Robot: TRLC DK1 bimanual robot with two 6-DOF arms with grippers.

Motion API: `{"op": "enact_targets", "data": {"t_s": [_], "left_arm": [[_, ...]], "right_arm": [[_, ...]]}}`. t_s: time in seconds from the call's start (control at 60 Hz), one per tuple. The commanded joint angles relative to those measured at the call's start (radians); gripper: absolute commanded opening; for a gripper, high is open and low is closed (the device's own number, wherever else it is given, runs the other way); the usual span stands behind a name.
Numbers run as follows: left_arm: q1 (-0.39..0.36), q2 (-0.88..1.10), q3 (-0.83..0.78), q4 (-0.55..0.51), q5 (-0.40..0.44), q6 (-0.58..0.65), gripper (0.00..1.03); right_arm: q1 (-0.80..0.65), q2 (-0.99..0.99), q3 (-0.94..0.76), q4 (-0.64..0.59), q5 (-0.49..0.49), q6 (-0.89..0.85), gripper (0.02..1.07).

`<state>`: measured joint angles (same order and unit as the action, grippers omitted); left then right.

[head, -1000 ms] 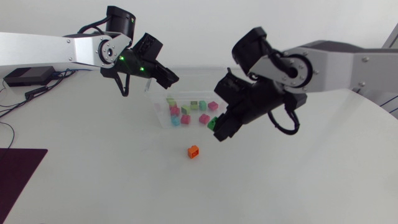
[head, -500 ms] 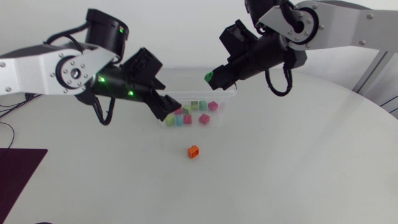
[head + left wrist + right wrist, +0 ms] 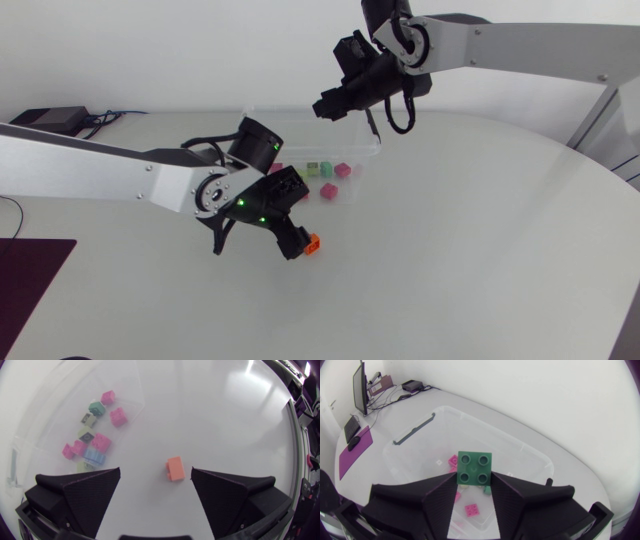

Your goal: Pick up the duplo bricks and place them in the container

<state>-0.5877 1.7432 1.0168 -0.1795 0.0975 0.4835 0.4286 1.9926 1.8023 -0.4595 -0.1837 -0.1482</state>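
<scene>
An orange brick (image 3: pixel 311 243) lies on the white table in front of the clear container (image 3: pixel 368 160). My left gripper (image 3: pixel 298 245) hangs low over it, open; in the left wrist view the orange brick (image 3: pixel 175 468) sits between the spread fingers, nearer one finger and touching neither. My right gripper (image 3: pixel 325 105) is held above the container's far side, shut on a green brick (image 3: pixel 475 467) with its studs facing the camera. Several pink, green and blue bricks (image 3: pixel 325 175) lie inside the container (image 3: pixel 485 427).
A dark mat (image 3: pixel 30 280) lies at the table's left edge. Open white table surface stretches right of and in front of the orange brick. The container's loose bricks (image 3: pixel 100 442) show just ahead of my left gripper (image 3: pixel 156 471).
My left arm came down from beside the container to the orange brick, its jaws widening. My right arm carried the green brick, already held in the air, from the container's front edge up above the container.
</scene>
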Motion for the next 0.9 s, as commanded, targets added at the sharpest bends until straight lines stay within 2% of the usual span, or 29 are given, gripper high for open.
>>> {"op": "enact_targets", "data": {"t_s": [0.0, 0.033, 0.083, 0.25, 0.417, 0.583, 0.65, 0.733, 0.783, 0.867, 0.883], "left_arm": [[-0.015, 0.039, 0.009, 0.015, -0.013, 0.004, 0.99], [-0.021, 0.045, 0.011, 0.017, -0.016, 0.0, 0.99], [-0.026, 0.053, 0.012, 0.02, -0.019, -0.006, 0.99], [-0.041, 0.105, 0.034, 0.034, -0.039, -0.014, 0.99], [-0.054, 0.151, 0.06, 0.037, -0.056, -0.022, 0.94], [-0.067, 0.173, 0.069, 0.02, -0.056, -0.031, 0.7], [-0.078, 0.188, 0.071, 0.011, -0.056, -0.037, 0.55], [-0.086, 0.199, 0.078, -0.003, -0.056, -0.043, 0.43], [-0.09, 0.208, 0.086, -0.014, -0.056, -0.048, 0.3], [-0.098, 0.213, 0.094, -0.026, -0.056, -0.048, 0.18], [-0.098, 0.207, 0.094, -0.028, -0.056, -0.049, 0.13]], "right_arm": [[-0.014, 0.057, 0.068, -0.001, 0.01, 0.035, 0.85], [-0.016, 0.058, 0.072, -0.001, 0.01, 0.041, 0.95], [-0.016, 0.049, 0.069, -0.002, 0.01, 0.044, 0.99], [-0.016, -0.051, 0.003, 0.004, 0.007, 0.053, 1.0], [-0.007, -0.287, -0.201, 0.025, 0.001, 0.056, 1.0], [-0.01, -0.492, -0.397, 0.035, -0.008, 0.059, 1.0], [-0.014, -0.572, -0.48, 0.048, -0.019, 0.065, 1.0], [-0.024, -0.649, -0.572, 0.061, -0.022, 0.07, 1.0], [-0.027, -0.696, -0.64, 0.068, -0.023, 0.07, 1.0], [-0.034, -0.756, -0.724, 0.084, -0.023, 0.072, 1.0], [-0.036, -0.773, -0.748, 0.085, -0.023, 0.072, 1.0]]}}
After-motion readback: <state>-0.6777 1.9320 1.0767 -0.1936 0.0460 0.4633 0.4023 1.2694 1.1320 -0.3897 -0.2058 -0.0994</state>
